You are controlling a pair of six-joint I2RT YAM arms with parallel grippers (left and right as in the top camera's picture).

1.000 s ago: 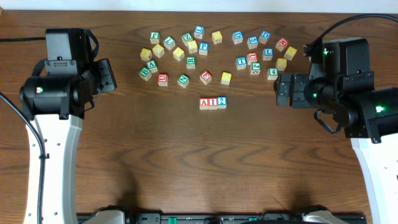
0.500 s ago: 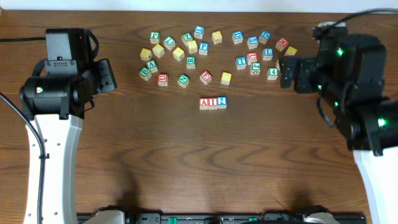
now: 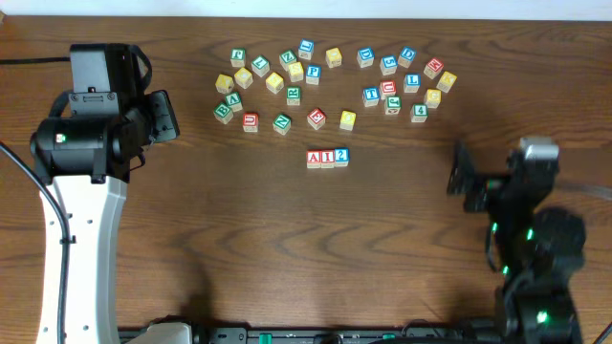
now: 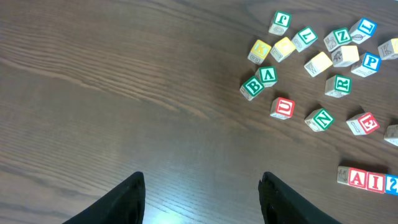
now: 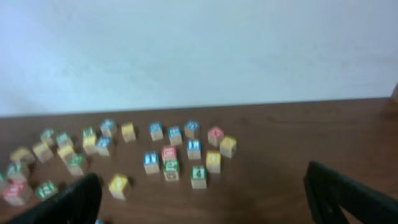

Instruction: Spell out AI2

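Three blocks stand side by side in a row at the table's middle: a red A block (image 3: pixel 314 159), a red I block (image 3: pixel 328 159) and a blue 2 block (image 3: pixel 341 157). In the left wrist view the row shows at the lower right edge, A (image 4: pixel 356 178) and I (image 4: pixel 375 182). My left gripper (image 3: pixel 164 117) is open and empty, far left of the row; its fingertips (image 4: pixel 202 186) frame bare wood. My right gripper (image 3: pixel 459 180) is open and empty, to the right of the row; its fingers (image 5: pixel 202 190) point toward the loose blocks.
Several loose letter blocks (image 3: pixel 293 96) lie scattered along the far side of the table, in a left cluster and a right cluster (image 3: pixel 392 89). They also show in the left wrist view (image 4: pixel 320 119) and the right wrist view (image 5: pixel 198 173). A white wall (image 5: pixel 199 50) rises behind the table.
My right arm has swung back from beside the right block cluster toward the near right of the table. The left arm and the blocks have not moved.
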